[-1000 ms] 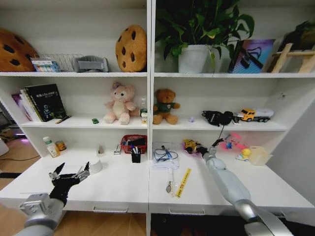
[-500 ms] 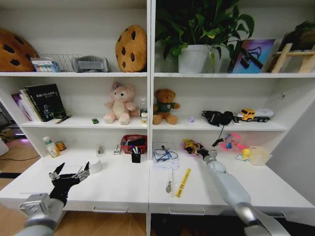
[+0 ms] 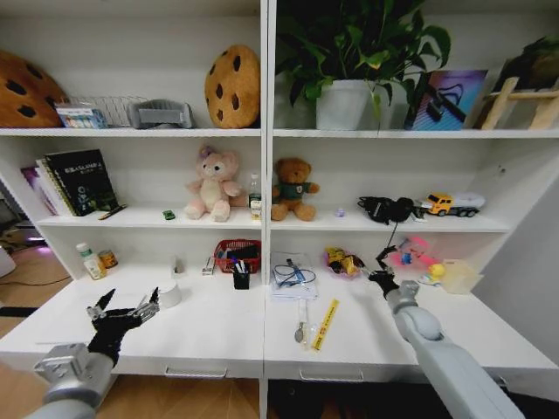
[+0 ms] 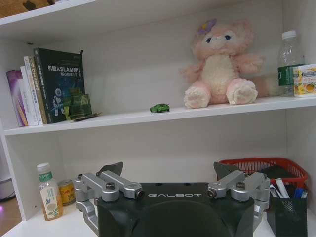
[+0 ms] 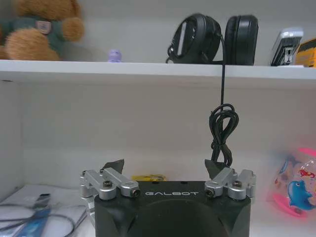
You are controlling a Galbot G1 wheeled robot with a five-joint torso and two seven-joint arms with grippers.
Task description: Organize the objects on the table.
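We see the pens (image 3: pixel 240 267) in a black holder (image 3: pixel 242 280) near the desk's (image 3: pixel 210 332) back edge. The right gripper (image 3: pixel 382 278) hovers spread wide, empty, toward the back right. The left gripper (image 3: pixel 122 312), equally wide and empty, hangs over the front left corner.

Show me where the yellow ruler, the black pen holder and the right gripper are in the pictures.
yellow ruler (image 3: pixel 325 324): head view, the middle of the strip on the desk.
black pen holder (image 3: pixel 241 280): head view, its front wall.
right gripper (image 3: pixel 382 265): head view, midway between its open fingertips.
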